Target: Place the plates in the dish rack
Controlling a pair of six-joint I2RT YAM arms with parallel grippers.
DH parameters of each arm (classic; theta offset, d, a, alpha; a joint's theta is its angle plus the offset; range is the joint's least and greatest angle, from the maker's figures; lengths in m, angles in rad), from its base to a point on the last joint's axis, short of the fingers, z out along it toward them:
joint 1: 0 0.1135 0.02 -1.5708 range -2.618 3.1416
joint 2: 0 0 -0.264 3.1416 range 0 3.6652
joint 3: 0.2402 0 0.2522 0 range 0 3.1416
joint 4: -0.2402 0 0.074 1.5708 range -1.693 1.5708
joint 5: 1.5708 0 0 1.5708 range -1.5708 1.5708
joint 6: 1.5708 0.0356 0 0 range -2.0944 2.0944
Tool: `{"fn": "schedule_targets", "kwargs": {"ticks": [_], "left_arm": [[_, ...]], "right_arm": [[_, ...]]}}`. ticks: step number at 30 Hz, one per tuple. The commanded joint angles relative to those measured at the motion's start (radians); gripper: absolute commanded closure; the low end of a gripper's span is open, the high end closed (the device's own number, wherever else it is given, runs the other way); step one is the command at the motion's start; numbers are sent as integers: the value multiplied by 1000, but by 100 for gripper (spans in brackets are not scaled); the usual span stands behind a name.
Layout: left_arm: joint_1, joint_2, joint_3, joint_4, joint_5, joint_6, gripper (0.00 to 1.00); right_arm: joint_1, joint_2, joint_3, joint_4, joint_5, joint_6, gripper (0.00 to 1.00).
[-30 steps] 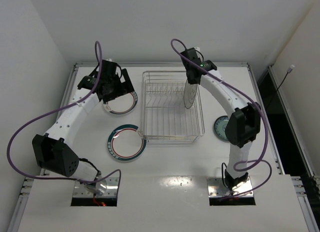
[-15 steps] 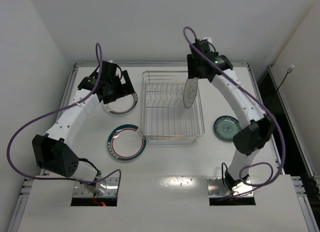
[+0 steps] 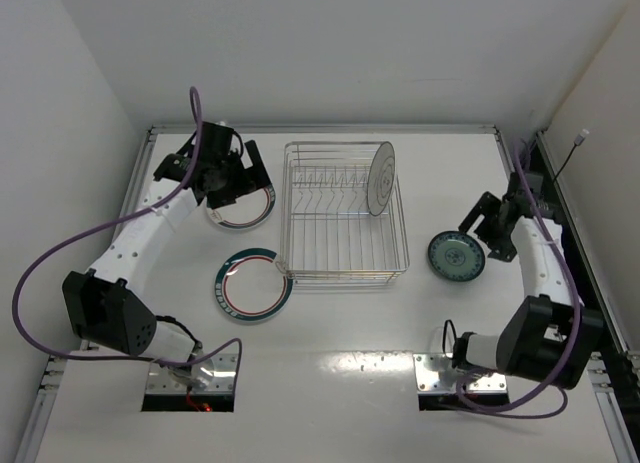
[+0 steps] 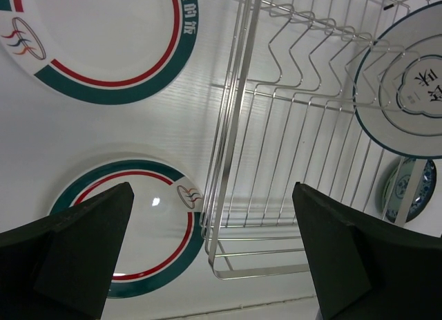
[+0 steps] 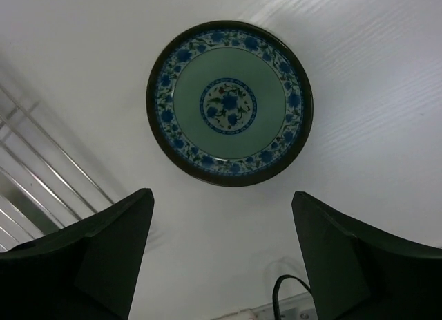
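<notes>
The dish rack (image 3: pixel 345 223) stands mid-table, and a white grey-rimmed plate (image 3: pixel 380 178) is upright in its right side, touched by no gripper. One green-rimmed plate (image 3: pixel 252 285) lies flat at the rack's front left corner. Another green-rimmed plate (image 3: pixel 243 209) lies further back, under my left gripper (image 3: pixel 243 175). That gripper is open and empty left of the rack, as the left wrist view shows. A small teal patterned plate (image 5: pixel 229 104) lies flat right of the rack. My right gripper (image 5: pixel 222 195) hovers by the teal plate's back right edge, open and empty.
The rack's wire bars (image 5: pixel 41 168) show at the left edge of the right wrist view. Raised table rails run along the left edge (image 3: pixel 135 193) and the right edge (image 3: pixel 520 183). A purple cable (image 3: pixel 60 253) loops off the left arm.
My right gripper opened and left the grey-rimmed plate standing in the rack. It then swung right and forward to the teal plate. The left arm has not moved.
</notes>
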Motion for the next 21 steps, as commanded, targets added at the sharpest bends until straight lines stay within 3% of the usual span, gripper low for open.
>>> {"fn": "schedule_targets", "kwargs": {"ticks": [1, 3, 7, 14, 17, 21], "left_arm": [[7, -47, 1, 14, 53, -14, 0], [7, -47, -9, 14, 53, -23, 0], [7, -69, -29, 14, 53, -23, 0], [7, -80, -29, 23, 53, -23, 0], [7, -70, -18, 23, 53, -23, 0], [7, -70, -18, 23, 53, -23, 0]], "right_arm": [[-96, 2, -103, 110, -177, 51, 21], [-192, 36, -153, 158, -276, 60, 21], [-306, 99, -185, 161, -315, 45, 21], [-383, 214, -213, 198, -369, 11, 20], [-392, 255, -231, 224, -394, 2, 24], [-392, 324, -231, 252, -420, -16, 40]]}}
